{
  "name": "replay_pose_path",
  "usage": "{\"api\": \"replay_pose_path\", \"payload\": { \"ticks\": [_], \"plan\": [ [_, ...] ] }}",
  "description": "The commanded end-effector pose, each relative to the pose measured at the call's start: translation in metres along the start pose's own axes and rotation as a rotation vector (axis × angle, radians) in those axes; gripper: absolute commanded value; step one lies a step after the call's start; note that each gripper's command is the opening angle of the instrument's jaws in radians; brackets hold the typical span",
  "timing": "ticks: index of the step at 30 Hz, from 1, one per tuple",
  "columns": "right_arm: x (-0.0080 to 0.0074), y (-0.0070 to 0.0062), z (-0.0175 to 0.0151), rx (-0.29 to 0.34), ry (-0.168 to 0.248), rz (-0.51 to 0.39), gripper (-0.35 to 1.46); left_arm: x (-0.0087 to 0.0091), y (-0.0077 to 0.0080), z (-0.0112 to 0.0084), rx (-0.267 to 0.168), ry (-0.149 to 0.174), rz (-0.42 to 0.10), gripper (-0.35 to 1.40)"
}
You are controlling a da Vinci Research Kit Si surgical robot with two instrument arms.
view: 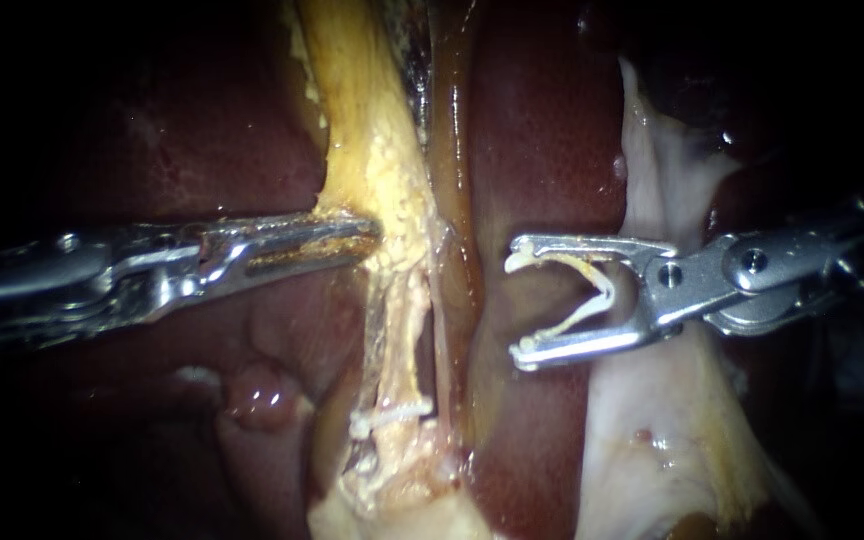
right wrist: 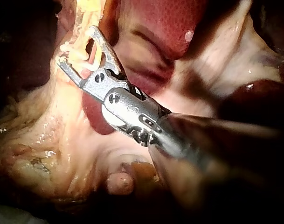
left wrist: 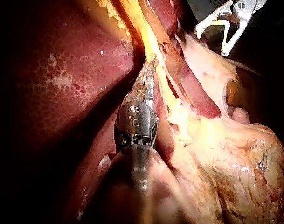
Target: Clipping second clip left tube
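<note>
In the endoscope view, the pale yellow, crumbly-surfaced left tube (view: 362,130) runs from top centre down to bottom centre. A small white placed clip (view: 392,410) crosses it low in the frame. The left instrument (view: 367,238) comes in from the left edge, its slim steel jaws closed together on the tube's left flank at mid-height. At centre right the right instrument (view: 515,306) has its jaws wide apart, with a white V-shaped loaded clip (view: 604,285) seated against both of them. Its mouth faces left, square to the tube's long axis. A glossy amber strand (view: 452,180) and dark red liver (view: 542,130) lie between mouth and tube, so the tube sits well to the left of the loaded clip.

In the left wrist view, the left instrument's jaws pinch the yellow tube just ahead of its wrist, and the right instrument hangs apart beyond them.

In the right wrist view, the spread jaws cradle the loaded clip, with yellow tissue just ahead. I judge the right instrument must travel left and down, to the bare stretch of tube above the placed clip.
</note>
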Motion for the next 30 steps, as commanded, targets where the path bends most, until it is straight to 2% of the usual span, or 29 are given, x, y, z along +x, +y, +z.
{"api": "replay_pose_path", "payload": {
  "ticks": [1,3,6,13,17,22,28,30],
  "plan": [
    [-0.0003,-0.0003,0.0002,0.005,0.004,0.004,0.6,-0.0002,-0.0001,-0.0004,0.001,0.001,-0.001,-0.35],
    [-0.001,-0.0008,0.0009,0.019,-0.004,0.039,0.6,-0.0008,-0.0001,-0.001,0.009,0.004,-0.003,-0.35],
    [-0.0028,-0.0016,0.0028,0.039,-0.045,0.082,0.58,-0.0021,-0.0004,-0.0028,-0.003,0.003,-0.01,-0.35],
    [-0.0082,-0.003,0.0089,0.078,-0.101,0.149,0.58,-0.0048,-0.002,-0.0073,-0.007,-0.05,-0.007,-0.35],
    [-0.0105,-0.0028,0.0107,0.086,-0.114,0.167,0.58,-0.0056,-0.0033,-0.0088,-0.006,-0.066,0.002,-0.35],
    [-0.0117,-0.002,0.012,0.088,-0.118,0.176,0.58,-0.0059,-0.0044,-0.0094,-0.008,-0.075,0.009,-0.35],
    [-0.0118,-0.0017,0.0136,0.103,-0.117,0.175,0.58,-0.0059,-0.0045,-0.0094,-0.008,-0.075,0.009,-0.35],
    [-0.0117,-0.0019,0.0142,0.126,-0.119,0.182,0.58,-0.0059,-0.0045,-0.0094,-0.008,-0.075,0.009,-0.35]
  ]
}}
